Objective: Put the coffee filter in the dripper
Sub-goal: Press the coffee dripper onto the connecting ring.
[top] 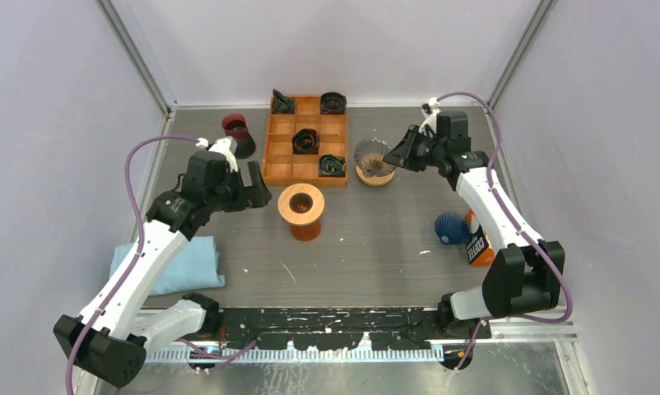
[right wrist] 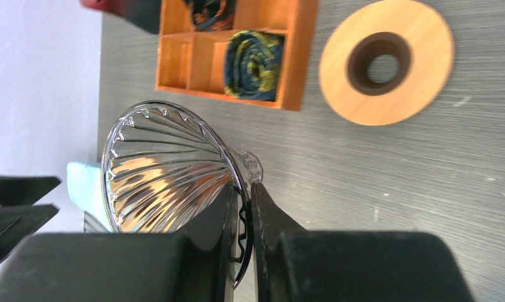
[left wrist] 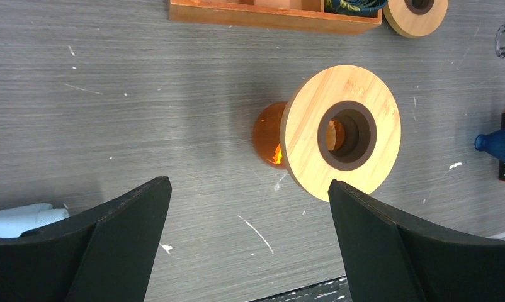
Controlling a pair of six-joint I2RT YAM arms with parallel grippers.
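Lower dripper point(right wrist: 162, 170) level onto ring point(right wrist: 420, 56) at two o'clock, right gripper point(right wrist: 249, 189) pinching its rim. Leave left gripper point(left wrist: 249, 184) open, empty.

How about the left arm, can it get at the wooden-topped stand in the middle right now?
Probably yes: the open left gripper hovers beside the wooden-topped stand, nothing between them, and the right gripper is off holding the glass dripper.

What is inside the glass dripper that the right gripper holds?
The glass dripper is empty: through its mouth only its own ribbed wall shows. The right gripper pinches the rim, and its fingers cover the nearest part of the inside.
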